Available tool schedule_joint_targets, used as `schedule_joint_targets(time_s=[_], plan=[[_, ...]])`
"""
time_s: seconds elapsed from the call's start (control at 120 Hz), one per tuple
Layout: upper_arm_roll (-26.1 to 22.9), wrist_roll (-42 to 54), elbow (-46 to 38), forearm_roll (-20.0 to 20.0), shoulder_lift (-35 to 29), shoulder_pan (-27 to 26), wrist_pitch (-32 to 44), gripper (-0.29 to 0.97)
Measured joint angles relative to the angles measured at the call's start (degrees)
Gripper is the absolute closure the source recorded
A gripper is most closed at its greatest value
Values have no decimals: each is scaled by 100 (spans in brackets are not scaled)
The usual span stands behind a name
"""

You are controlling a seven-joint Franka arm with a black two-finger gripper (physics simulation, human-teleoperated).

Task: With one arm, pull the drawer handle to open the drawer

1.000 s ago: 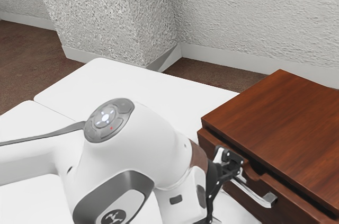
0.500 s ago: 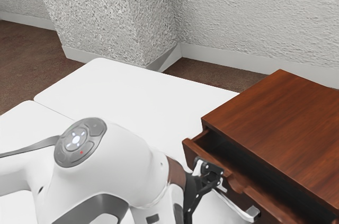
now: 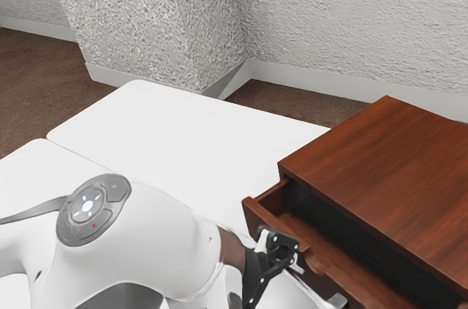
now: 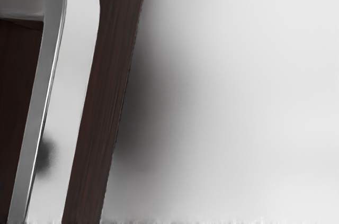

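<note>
At drawer front (image 3: 257,220) — gripper (image 3: 284,252) clamps the handle (image 4: 39,102).

White Franka arm (image 3: 161,243) ending in a black gripper (image 3: 287,252).

Behind the gripper the shell is glossy white and rounded, swelling into a bulbous joint housing. On the part of that housing farthest from the gripper sits a flat grey round cap (image 3: 89,209) with a cluster of pale buttons or lights and one small red dot. A thin grey strip (image 3: 29,210) leads off the cap, away from the gripper. Just behind the angular gripper come a black collar (image 3: 252,280) and a reddish-brown band (image 3: 231,245).
</note>
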Motion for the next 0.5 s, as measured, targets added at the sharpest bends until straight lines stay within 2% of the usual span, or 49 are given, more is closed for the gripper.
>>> schedule_joint_targets(time_s=[0.5], plan=[[0,-223,-389,-5,-500,-145,-45,0]])
